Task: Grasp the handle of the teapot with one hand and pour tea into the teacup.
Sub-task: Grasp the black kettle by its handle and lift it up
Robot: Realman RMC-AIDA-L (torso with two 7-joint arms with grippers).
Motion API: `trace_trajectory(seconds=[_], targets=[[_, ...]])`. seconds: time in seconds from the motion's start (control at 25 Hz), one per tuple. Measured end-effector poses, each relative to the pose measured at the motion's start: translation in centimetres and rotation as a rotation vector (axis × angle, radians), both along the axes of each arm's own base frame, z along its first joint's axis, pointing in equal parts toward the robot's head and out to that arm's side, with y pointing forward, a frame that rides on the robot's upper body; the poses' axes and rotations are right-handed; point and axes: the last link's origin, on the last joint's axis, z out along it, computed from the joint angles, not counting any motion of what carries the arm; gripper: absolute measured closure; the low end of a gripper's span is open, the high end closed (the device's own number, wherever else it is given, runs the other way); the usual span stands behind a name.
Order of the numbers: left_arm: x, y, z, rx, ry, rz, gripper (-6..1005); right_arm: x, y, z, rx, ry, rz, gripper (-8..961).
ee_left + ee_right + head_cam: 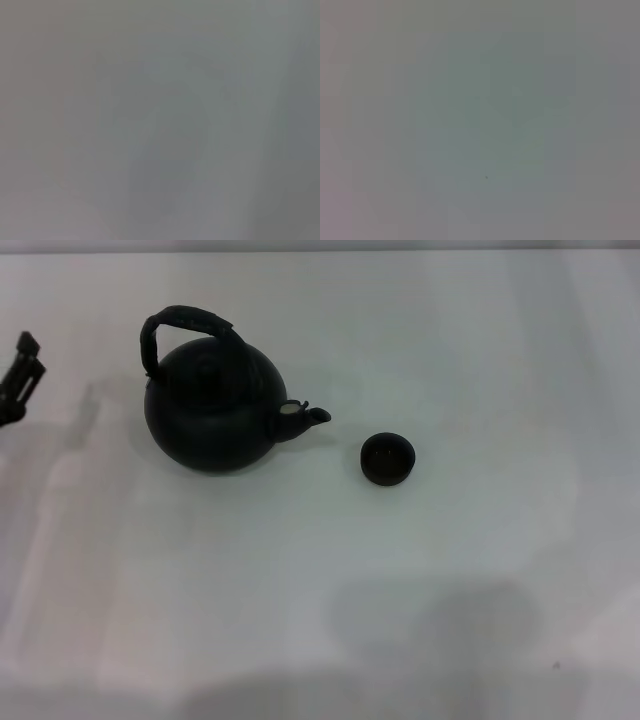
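Head view: the black teapot (pixel 213 410) sits upright on the white table (pixel 450 590), its arched handle (pixel 185 325) untouched and its spout toward the teacup (pixel 387 459) just beside it. At the far left edge, well apart from the pot, the left gripper (pixel 18 380) hangs; whether it is spread cannot be told.

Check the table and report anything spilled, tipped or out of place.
Nothing stands out. The teapot sits upright, handle arched over it, spout toward the teacup, which stands upright and apart. No spill shows on the table. The left tool is at the far left edge.
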Motion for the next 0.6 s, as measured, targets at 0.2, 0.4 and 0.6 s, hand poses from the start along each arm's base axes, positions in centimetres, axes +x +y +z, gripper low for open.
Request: trace_trajectory(seconds=[0.2,0.4,0.6], targets=[[0.3,-0.6,-0.8,-0.077,0.016,-0.044,115,-0.2,0.6,-0.3,0.005,0.004,-0.021,111],[0.3,-1.3,-1.2,-0.172,0.007,-0.093,115,-0.4,0.9,0.2,0.019,0.003,-0.017,111],[0.7,-1.6,-1.6,-0.241,0.012,-0.143,114,-0.3,1.0,0.6,0.044,-0.006,-0.030,111]])
